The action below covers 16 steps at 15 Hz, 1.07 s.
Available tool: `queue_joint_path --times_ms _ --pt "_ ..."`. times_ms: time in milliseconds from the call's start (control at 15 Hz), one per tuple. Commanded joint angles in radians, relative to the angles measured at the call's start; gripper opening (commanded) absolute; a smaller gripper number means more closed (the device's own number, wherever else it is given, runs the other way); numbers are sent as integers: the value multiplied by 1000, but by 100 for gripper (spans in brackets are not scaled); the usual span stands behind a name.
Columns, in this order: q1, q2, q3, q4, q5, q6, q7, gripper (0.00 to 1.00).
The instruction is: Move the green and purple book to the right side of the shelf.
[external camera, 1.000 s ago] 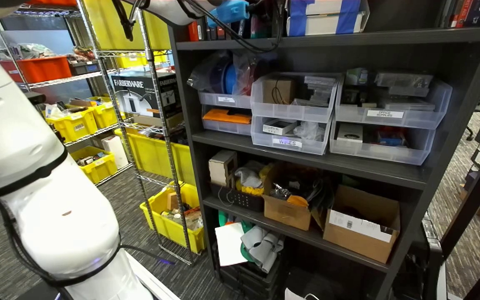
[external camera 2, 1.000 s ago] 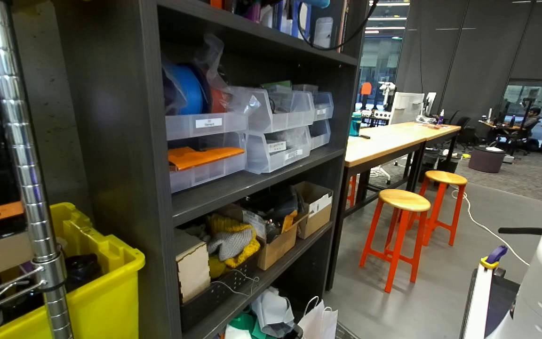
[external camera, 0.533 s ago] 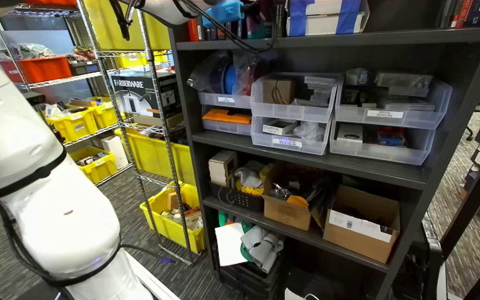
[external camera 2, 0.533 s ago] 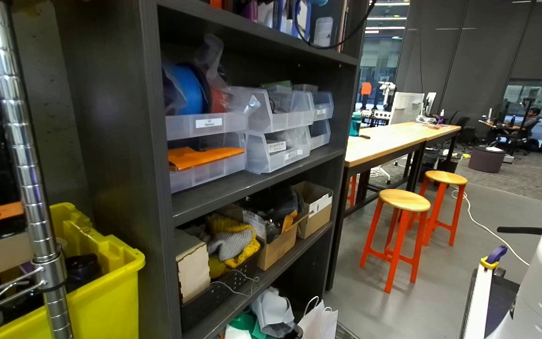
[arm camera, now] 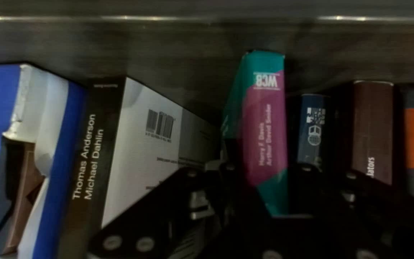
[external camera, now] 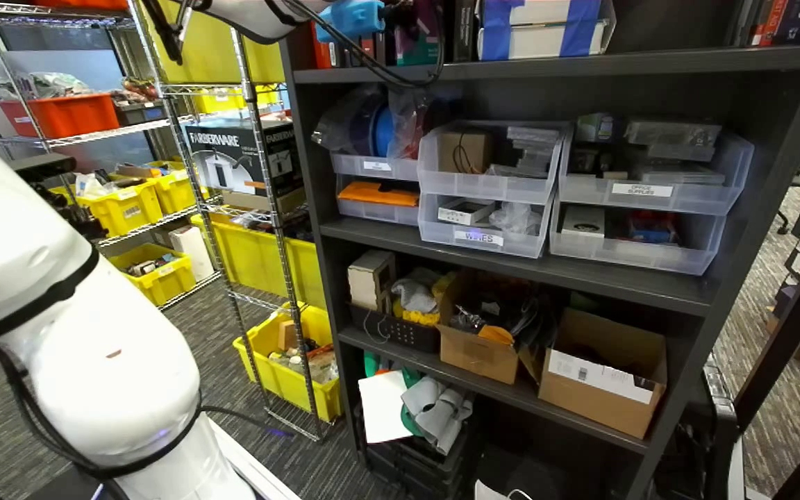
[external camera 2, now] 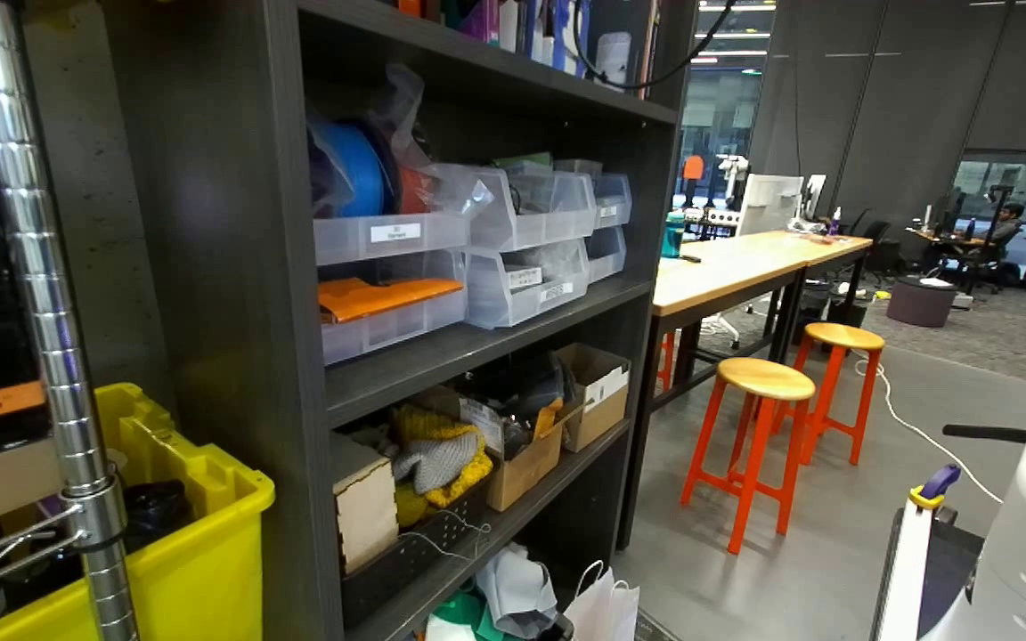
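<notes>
The green and purple book (arm camera: 264,133) stands upright on an upper board of the dark shelf (external camera: 546,68), its teal and magenta spine facing the wrist camera. My gripper (arm camera: 263,160) is shut on that spine, one dark finger on each side. The spine seems to stick out beyond its neighbours. In an exterior view the lower part of the book (external camera: 417,50) shows behind my dark gripper (external camera: 403,17), and elsewhere a strip of the book (external camera 2: 481,21) shows at the top edge. The ends of the fingers are dark and partly hidden.
Beside the book are a black-spined book (arm camera: 95,144), a blue spine (arm camera: 311,129) and a dark red spine (arm camera: 374,129). White boxes with blue tape (external camera: 546,31) stand further right on that board, then more books (external camera: 782,24). Cables (external camera: 386,69) hang before the shelf.
In an exterior view the arm, its cables and the blue wrist part have shifted left. The book's visible teal part has moved slightly left with them.
</notes>
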Motion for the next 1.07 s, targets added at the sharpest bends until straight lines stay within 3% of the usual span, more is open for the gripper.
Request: queue_joint_path --times_ms 0,1000 --pt "17 -118 3 -102 2 -48 41 6" --pt "22 -360 21 -308 72 -163 93 6"
